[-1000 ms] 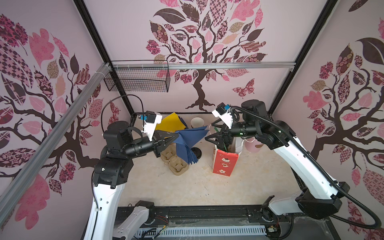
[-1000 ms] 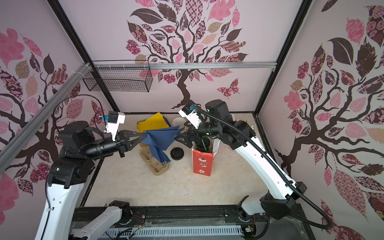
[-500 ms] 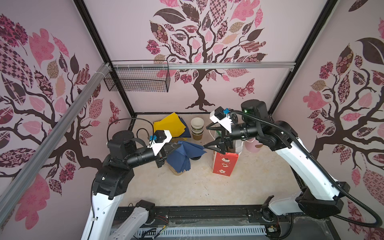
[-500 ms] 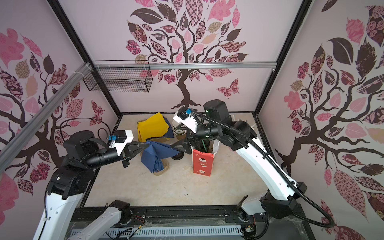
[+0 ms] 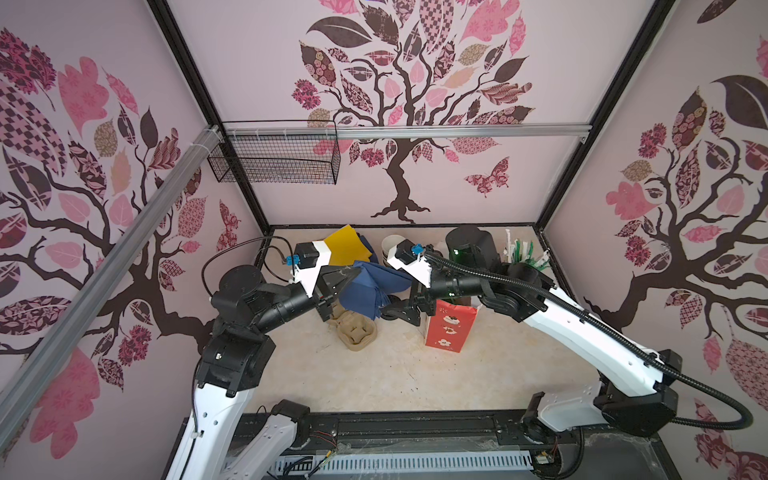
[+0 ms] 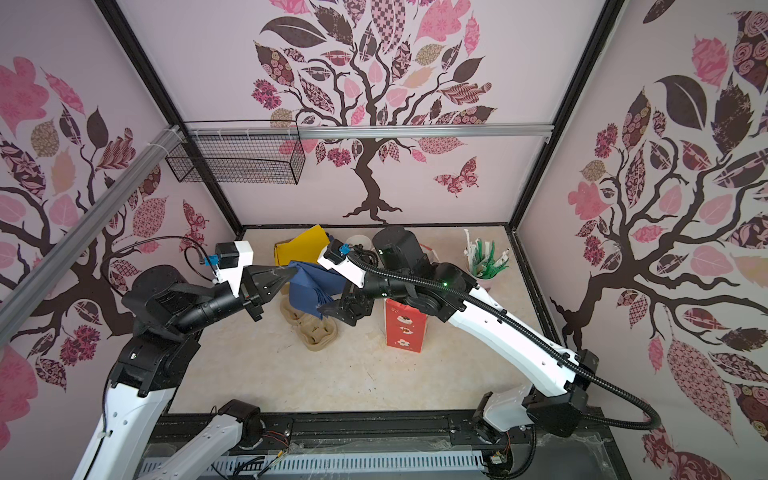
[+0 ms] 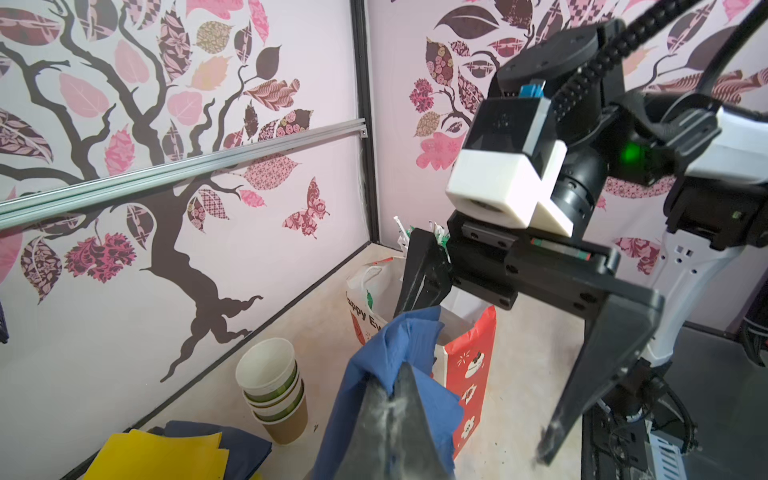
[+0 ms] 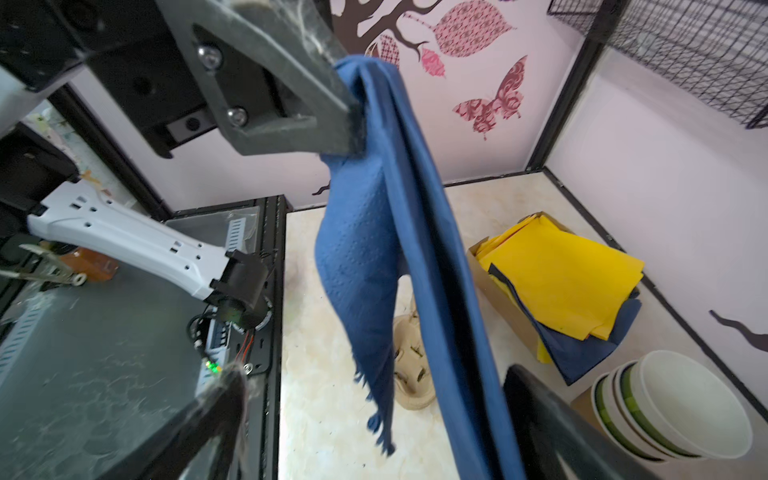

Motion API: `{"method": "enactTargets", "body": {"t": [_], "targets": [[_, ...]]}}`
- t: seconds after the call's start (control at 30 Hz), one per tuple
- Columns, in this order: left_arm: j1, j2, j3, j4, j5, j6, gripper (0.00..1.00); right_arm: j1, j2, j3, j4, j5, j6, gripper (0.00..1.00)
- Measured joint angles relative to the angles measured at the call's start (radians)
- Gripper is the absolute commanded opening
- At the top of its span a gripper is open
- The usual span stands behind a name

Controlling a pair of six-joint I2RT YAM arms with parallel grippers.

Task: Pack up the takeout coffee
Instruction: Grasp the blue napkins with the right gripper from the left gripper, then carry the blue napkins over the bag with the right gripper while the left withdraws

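While the left fingers (image 5: 340, 281) stay pinched on the blue napkin (image 5: 371, 286), they have lifted it back up from its dip, and the right fingers (image 7: 603, 368), spread wide, have crossed from above the bag (image 5: 446, 332) to meet it: a handover, I judge, with the coffee untouched. Only the wrist views show the cups (image 7: 272, 386) plainly, nested and lidless on the table (image 5: 374, 382) by the back wall; top views mostly hide them.
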Motion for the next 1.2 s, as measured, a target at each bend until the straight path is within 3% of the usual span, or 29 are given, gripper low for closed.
{"method": "enactTargets", "body": {"t": [0.13,0.23,0.47,0.77,0.83,0.9,1.03,1.07,1.2], "targets": [[-0.004,0.008,0.000,0.023,-0.039,-0.055,0.00,0.014,0.003,-0.014,0.060,0.055,0.025,0.95],[-0.006,0.014,-0.002,0.044,-0.073,-0.093,0.00,0.059,0.007,-0.013,0.121,0.112,0.036,0.85],[-0.007,0.024,-0.013,0.072,-0.124,-0.155,0.00,0.097,0.044,-0.012,0.209,0.222,0.085,0.49],[-0.010,0.034,-0.019,0.126,-0.123,-0.225,0.01,0.093,0.043,-0.012,0.266,0.284,0.137,0.03],[-0.010,0.039,-0.019,0.138,-0.119,-0.241,0.34,0.093,0.040,-0.013,0.264,0.292,0.152,0.00],[-0.011,0.045,-0.019,0.171,-0.119,-0.267,0.56,0.093,0.027,-0.019,0.257,0.307,0.158,0.00],[-0.011,0.057,-0.019,0.256,-0.129,-0.341,0.74,0.093,-0.026,-0.025,0.183,0.373,0.206,0.00],[-0.011,0.060,-0.019,0.277,-0.139,-0.357,0.85,0.093,-0.043,-0.016,0.146,0.404,0.229,0.00],[-0.011,0.058,-0.038,0.340,-0.172,-0.401,0.89,0.095,-0.083,0.106,-0.055,0.598,0.372,0.00]]}}
